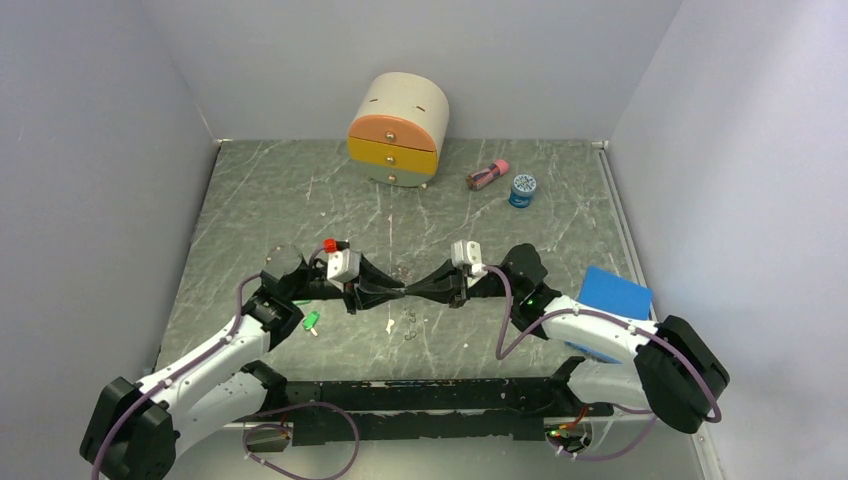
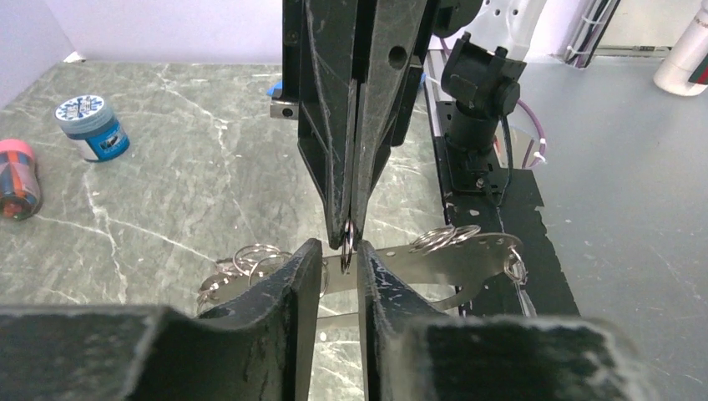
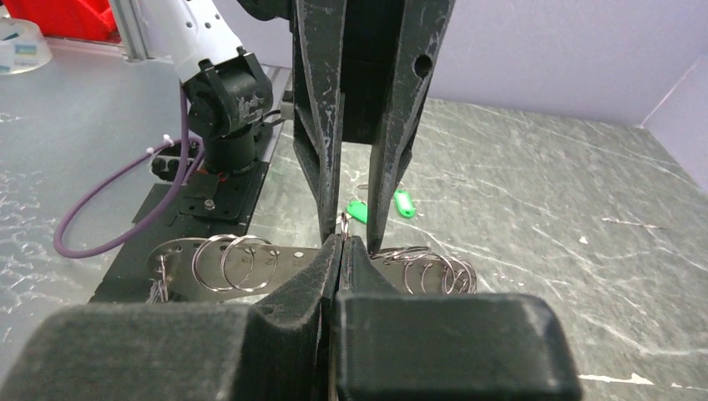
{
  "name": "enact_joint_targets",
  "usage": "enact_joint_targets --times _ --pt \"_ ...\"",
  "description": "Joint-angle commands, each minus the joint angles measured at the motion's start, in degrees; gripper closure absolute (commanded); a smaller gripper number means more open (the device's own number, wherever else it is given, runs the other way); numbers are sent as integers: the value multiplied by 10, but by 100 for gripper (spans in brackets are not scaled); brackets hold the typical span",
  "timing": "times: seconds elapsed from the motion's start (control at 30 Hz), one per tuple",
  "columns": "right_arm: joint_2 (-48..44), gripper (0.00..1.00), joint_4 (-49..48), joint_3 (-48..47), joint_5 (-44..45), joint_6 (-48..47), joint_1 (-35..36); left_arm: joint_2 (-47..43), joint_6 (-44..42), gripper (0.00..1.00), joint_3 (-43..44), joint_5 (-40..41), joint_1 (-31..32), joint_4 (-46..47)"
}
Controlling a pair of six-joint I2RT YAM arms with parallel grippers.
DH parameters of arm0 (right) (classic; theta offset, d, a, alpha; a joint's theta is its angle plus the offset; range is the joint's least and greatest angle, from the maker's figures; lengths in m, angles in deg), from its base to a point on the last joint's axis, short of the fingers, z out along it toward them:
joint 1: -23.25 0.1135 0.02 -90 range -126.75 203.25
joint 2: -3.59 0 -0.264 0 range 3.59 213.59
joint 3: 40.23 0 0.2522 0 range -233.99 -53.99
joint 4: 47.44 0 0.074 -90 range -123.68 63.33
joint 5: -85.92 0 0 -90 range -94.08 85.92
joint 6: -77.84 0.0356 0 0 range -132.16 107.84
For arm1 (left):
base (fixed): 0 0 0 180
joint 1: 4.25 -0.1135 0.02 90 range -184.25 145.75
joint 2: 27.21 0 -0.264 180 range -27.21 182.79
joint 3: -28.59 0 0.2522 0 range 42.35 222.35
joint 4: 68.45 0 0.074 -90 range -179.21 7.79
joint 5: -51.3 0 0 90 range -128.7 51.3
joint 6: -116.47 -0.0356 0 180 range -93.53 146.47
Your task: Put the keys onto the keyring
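Over the middle of the table my two grippers meet tip to tip. The right gripper (image 3: 341, 243) is shut on the keyring (image 3: 343, 222), a thin silvery ring standing on edge. In the left wrist view the keyring (image 2: 346, 252) hangs between the fingers of my left gripper (image 2: 338, 253). That gripper is open a little, with a narrow gap on each side of the ring. Two green-headed keys (image 3: 357, 210) lie on the table beyond, beside the left arm. The top view shows one key (image 1: 311, 322) beside that arm.
A flat metal plate (image 2: 417, 259) with several spare rings (image 3: 225, 261) lies below the grippers. At the back stand a small drawer chest (image 1: 397, 130), a pink tube (image 1: 487, 175) and a blue jar (image 1: 522, 190). A blue block (image 1: 614, 291) sits at the right.
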Motion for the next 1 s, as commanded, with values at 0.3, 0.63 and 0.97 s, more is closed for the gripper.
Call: enact_joint_targets --times 0.3,0.63,0.97 --pt "7 100 -56 -19 -12 19 2 -7 -47 75 13 20 -2 -43" --pt "15 100 -67 -16 -12 26 2 19 -38 78 25 6 -2 -6" --pt "11 100 -54 -14 -2 22 2 15 -38 97 36 18 -2 -38"
